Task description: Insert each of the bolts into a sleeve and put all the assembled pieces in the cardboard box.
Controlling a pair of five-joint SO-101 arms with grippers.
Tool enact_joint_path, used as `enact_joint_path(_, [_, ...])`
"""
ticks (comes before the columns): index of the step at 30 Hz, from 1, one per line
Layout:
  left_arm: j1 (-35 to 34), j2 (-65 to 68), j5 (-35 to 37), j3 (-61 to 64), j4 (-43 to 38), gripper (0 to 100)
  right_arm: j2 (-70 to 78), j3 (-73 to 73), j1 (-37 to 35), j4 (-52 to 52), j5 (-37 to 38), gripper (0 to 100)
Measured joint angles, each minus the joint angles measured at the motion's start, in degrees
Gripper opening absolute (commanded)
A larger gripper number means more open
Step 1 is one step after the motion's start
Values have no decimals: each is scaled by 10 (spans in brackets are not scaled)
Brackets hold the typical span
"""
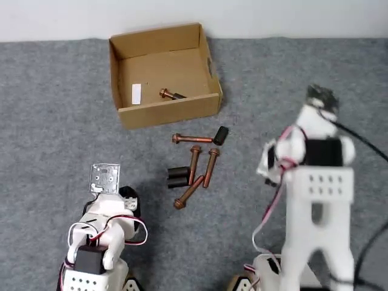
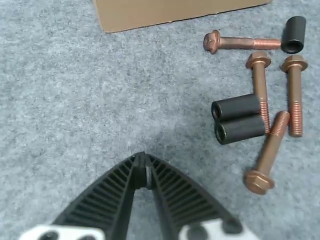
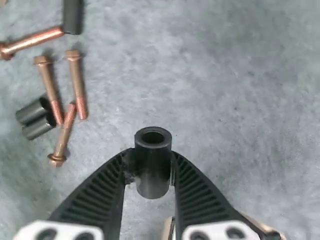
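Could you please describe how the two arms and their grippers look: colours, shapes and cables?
The left arm and the right arm are white plastic shells with black motor blocks; thin red, black and white cables loop along them. The left gripper and the right gripper have black, ribbed, wedge-shaped fingers on white bases with round holes.

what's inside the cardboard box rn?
One bolt in its sleeve and a white label on the cardboard box floor. Its near wall hides a strip of floor behind it.
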Motion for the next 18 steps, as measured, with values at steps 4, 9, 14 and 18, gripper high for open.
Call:
enact_joint_path(4, [0,0,-36,-11,0,6,-127,119,33,-53,1,9])
enact_joint_path(9, [0,0,-57,-50,0,6,-311,285,68,-108,27,9])
enact_joint_path(14, [5,0,-60,-84,0,6,-473,373,103,-129,74,9])
enact_joint_path(18, [7,3,-59,-123,11,6,-560,407,106,-126,91,9])
